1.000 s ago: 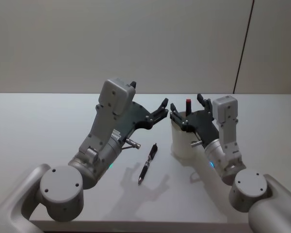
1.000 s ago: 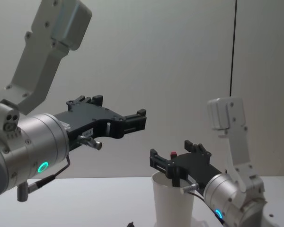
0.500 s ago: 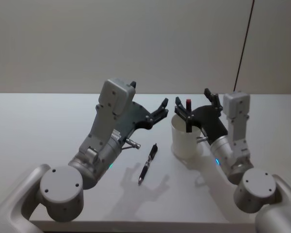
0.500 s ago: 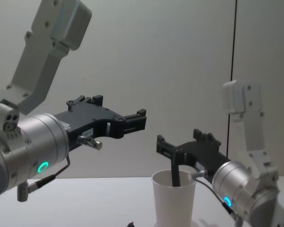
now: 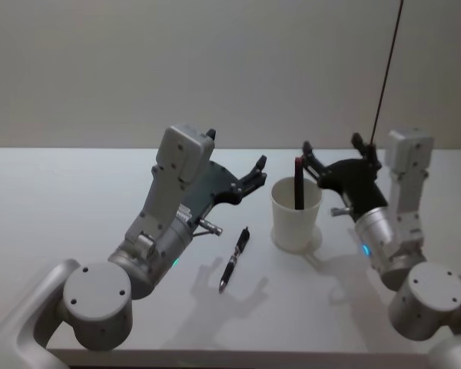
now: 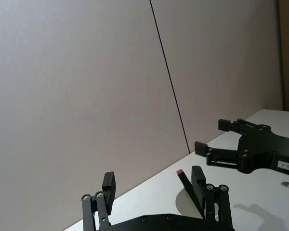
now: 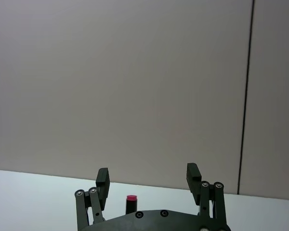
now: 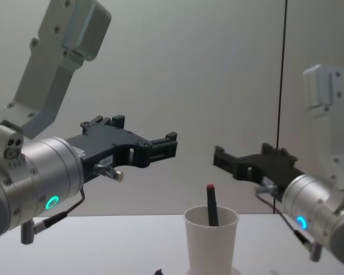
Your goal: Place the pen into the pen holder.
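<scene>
White paper, the pen holder now carries a red-capped pen standing inside it. Our right end effector, over the rim a second ago, has let go and drawn back to the holder's right, jaws spread. We judge that placement done. A second pen lies on the tabletop near the holder, below our left end effector, which hovers released.
</scene>
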